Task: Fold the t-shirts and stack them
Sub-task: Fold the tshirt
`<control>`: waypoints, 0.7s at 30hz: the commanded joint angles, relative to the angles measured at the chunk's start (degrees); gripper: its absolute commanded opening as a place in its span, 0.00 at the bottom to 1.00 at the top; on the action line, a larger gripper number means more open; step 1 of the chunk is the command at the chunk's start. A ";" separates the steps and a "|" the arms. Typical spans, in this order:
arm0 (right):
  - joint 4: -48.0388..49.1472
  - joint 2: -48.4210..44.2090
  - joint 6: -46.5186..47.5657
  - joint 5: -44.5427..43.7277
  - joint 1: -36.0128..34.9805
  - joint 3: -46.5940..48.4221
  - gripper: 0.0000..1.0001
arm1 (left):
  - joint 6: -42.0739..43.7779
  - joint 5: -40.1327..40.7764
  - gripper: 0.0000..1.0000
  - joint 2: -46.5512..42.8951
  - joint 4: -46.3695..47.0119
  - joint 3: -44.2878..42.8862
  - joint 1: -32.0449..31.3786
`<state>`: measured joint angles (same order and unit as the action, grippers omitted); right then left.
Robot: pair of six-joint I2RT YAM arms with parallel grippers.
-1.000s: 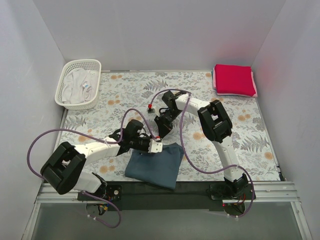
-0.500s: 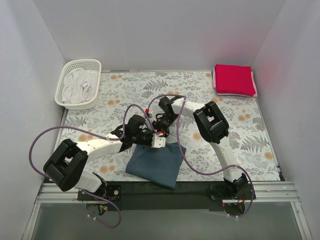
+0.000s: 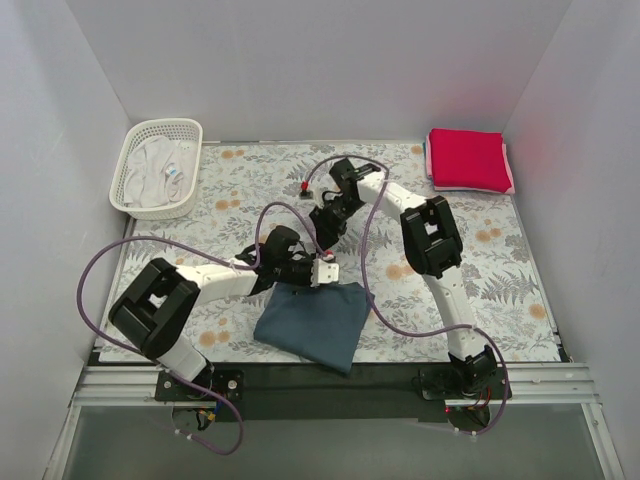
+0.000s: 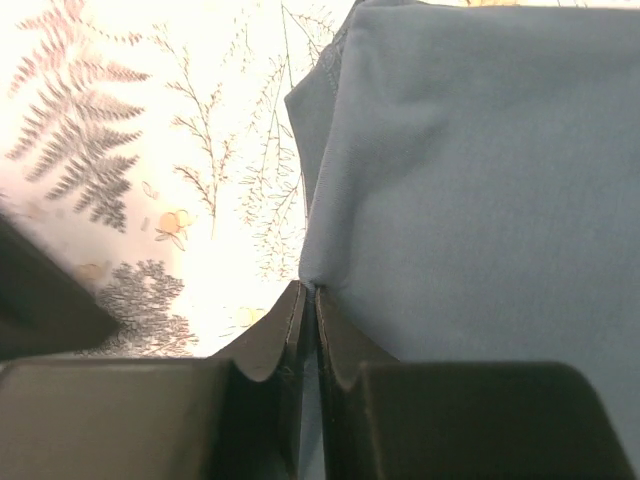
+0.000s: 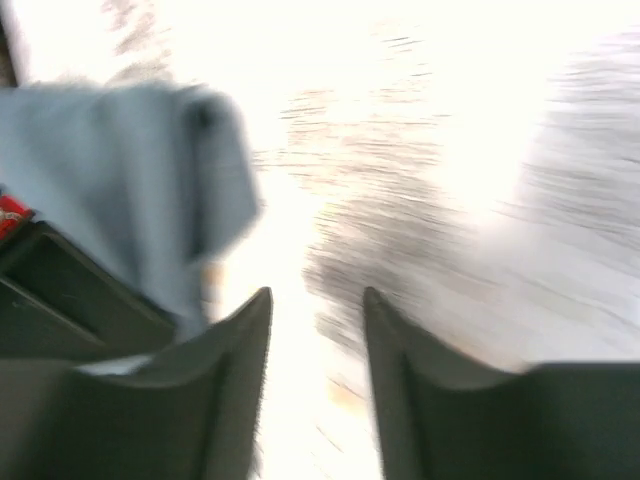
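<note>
The slate-blue t-shirt (image 4: pixel 480 200) is clamped at its edge by the left gripper (image 4: pixel 308 292). The right gripper (image 5: pixel 316 300), at its 12 o'clock, is released. The fold could be undone by one-sided pulling.

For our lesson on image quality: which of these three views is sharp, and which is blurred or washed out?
Top external: sharp, evenly lit, a pink tint on the right wall beside the red t-shirt. Left wrist: crisp on the blue t-shirt pinched in the left tool. Right wrist: motion-smeared, floral cloth blown out white beyond the open right tool.
</note>
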<state>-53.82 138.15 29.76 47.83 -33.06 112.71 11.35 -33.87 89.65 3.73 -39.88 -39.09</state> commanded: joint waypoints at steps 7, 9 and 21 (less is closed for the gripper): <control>1.09 -5.15 -1.72 -14.25 13.01 13.06 0.66 | -19.34 5.82 0.07 9.22 -8.46 -13.81 1.30; 1.00 -7.00 -1.90 -14.26 16.52 12.63 0.67 | -21.71 6.62 0.10 12.21 -9.96 -18.20 2.00; 1.70 -26.25 -7.87 -3.38 24.36 -13.81 0.58 | -47.91 6.36 0.43 11.61 -21.92 -32.20 10.96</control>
<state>-51.90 114.52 25.21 38.33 -7.46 103.72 -26.46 -26.98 106.89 -14.17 -71.31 -30.89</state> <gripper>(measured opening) 0.606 0.418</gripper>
